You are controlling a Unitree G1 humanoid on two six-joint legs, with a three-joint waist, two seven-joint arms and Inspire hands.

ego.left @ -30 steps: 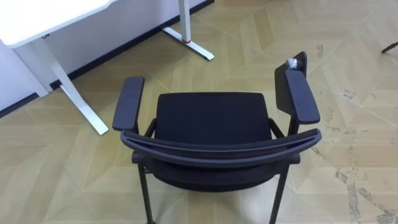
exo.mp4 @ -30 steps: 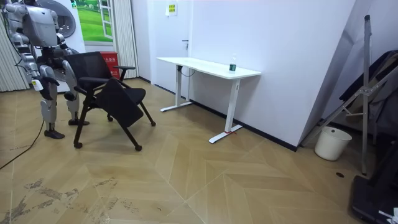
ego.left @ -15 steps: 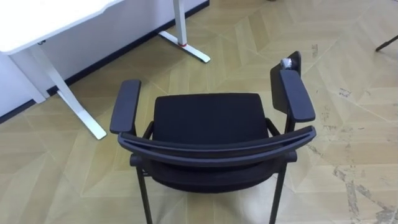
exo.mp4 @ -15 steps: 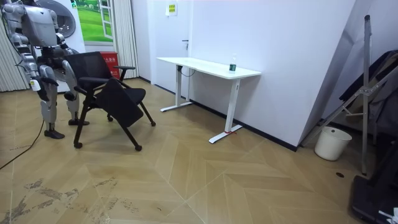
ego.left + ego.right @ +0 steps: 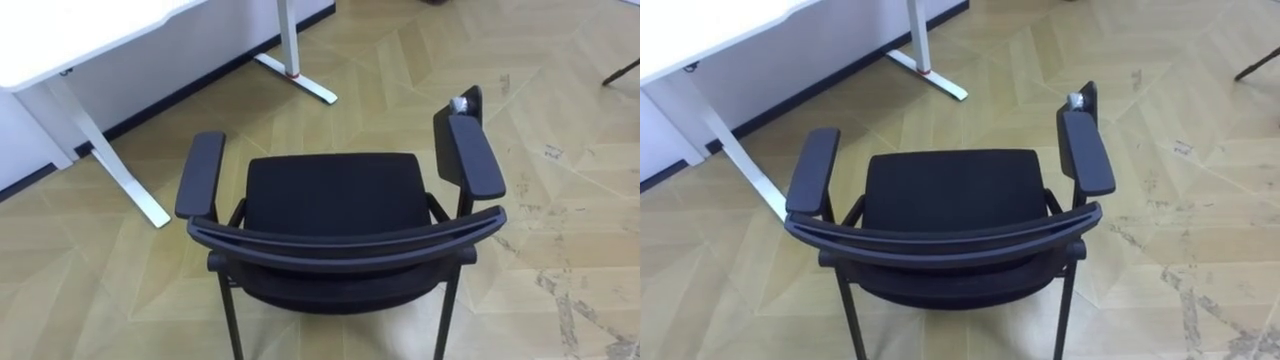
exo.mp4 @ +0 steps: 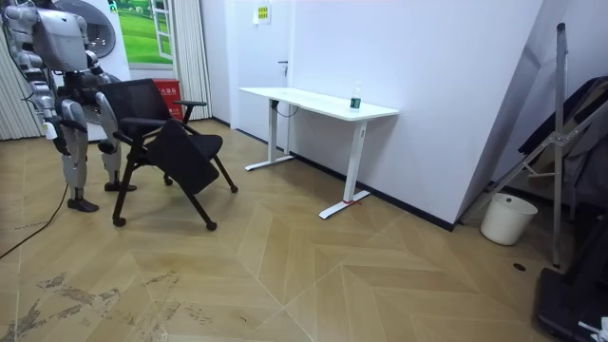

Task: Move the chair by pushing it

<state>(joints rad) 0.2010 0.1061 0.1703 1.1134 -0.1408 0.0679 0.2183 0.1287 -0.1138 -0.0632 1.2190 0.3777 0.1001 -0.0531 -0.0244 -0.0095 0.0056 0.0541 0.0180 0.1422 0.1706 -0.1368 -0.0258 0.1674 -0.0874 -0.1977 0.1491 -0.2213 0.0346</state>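
One black chair (image 5: pixel 335 195) stands on the wooden floor (image 5: pixel 560 200) directly in front of the robot, seen from above and behind. The curved top of its backrest (image 5: pixel 350 238) is nearest, with the seat beyond it and an armrest on either side. The seat faces a white desk (image 5: pixel 80 25), whose surface lies ahead and to the robot's left. The desk's slanted leg (image 5: pixel 115 165) is near the chair's left armrest (image 5: pixel 200 172) but not touching it.

In the room view the robot stands upright close behind the chair, at the room view's left. Open floor lies between the chair and the desk. The right hand (image 6: pixel 59 123), told by the body, sits low beside the hip and behind the backrest. It is too small there to tell whether the fingers are straight or curled, or whether they touch the chair.

My reading is that the push is at most partly done. The chair is upright, lined up and within reach, but it has not yet reached the desk. What seems left is to get the hands onto the backrest and walk the chair forward, keeping that left armrest away from the desk leg.
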